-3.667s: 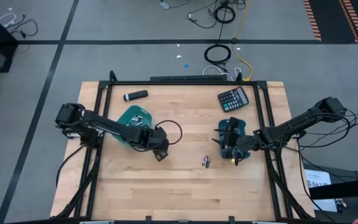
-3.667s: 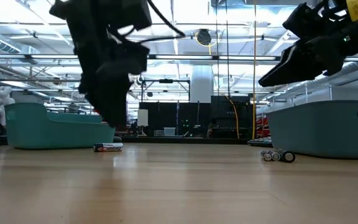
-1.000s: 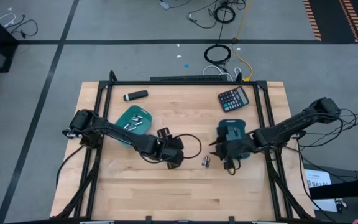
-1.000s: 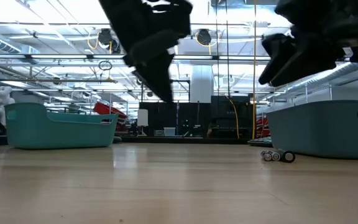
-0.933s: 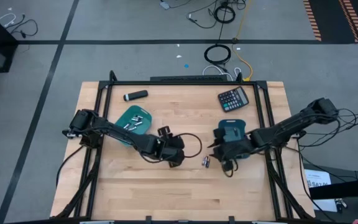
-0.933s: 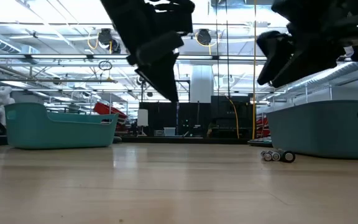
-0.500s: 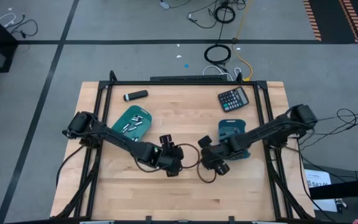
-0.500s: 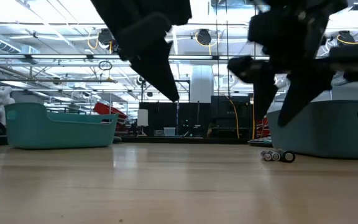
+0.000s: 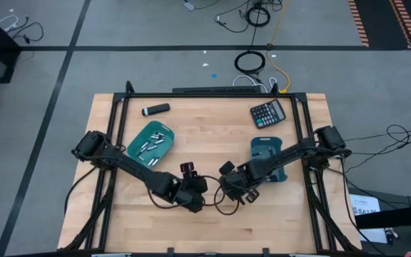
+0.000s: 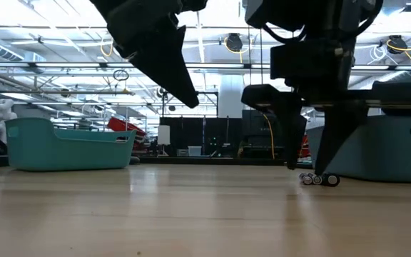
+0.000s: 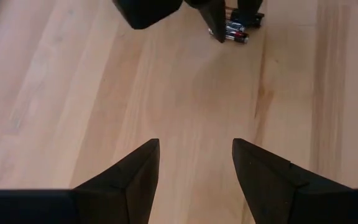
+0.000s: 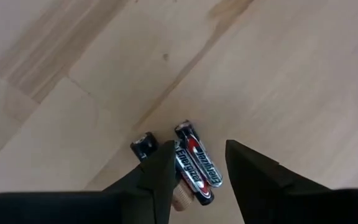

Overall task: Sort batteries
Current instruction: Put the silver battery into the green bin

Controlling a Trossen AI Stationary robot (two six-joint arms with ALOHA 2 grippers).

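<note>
A few small batteries (image 12: pixel 194 163) lie side by side on the wooden table near its middle. Two are black and silver with red print, and a darker one (image 12: pixel 143 145) lies beside them. My right gripper (image 12: pixel 199 145) points down over them, open, with one finger above the group and the other off to one side; whether a finger touches them I cannot tell. The low view shows its tips (image 10: pixel 318 168) just above the cells (image 10: pixel 320 179). My left gripper (image 11: pixel 196 145) hovers open above bare wood to their left (image 9: pixel 191 200). Several silvery batteries lie in the left teal tray (image 9: pixel 150 141).
A second teal tray (image 9: pixel 270 160) stands right of my right gripper. A black calculator (image 9: pixel 268 113) lies at the far right and a black marker-like cylinder (image 9: pixel 155 109) at the far left. Bare wood stretches along the near edge.
My right gripper has come from over the right tray toward the table's left and near edge, sunk, and tipped over to point down over the loose batteries. My left gripper has drifted toward the near edge, staying open. The batteries have not moved.
</note>
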